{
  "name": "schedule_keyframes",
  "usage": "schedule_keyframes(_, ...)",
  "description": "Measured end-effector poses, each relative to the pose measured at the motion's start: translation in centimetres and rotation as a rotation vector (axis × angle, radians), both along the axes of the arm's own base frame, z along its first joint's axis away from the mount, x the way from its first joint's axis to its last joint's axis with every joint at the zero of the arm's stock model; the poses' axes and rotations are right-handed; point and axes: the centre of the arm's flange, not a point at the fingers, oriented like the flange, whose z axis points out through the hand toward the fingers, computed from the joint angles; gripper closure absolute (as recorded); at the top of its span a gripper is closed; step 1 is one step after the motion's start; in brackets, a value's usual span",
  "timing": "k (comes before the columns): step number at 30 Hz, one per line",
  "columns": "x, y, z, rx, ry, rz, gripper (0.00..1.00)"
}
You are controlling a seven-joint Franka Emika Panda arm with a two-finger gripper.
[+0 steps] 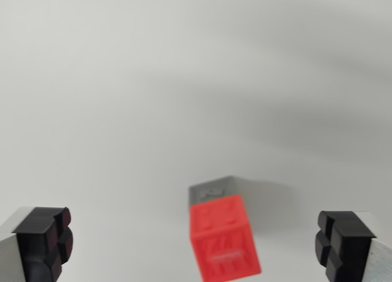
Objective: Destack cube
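There is just one camera, fixed on the wrist. It looks down, close to the white tabletop [153, 80]. The two claw [196, 245] fingertips [52, 242] poke into the lower corners.

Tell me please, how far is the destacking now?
Nothing looks done yet: the red cube sits on the grey cube, so the stack is intact. In hand: the gripper is open, its fingers on either side of the stack without touching it. Left: close on the red cube, lift it off and place it on the white surface.
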Motion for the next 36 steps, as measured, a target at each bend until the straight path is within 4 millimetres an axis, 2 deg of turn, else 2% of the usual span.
schedule_keyframes(36,-9.8,-5.5,-9.1,0.025,0.015,0.242,0.0)
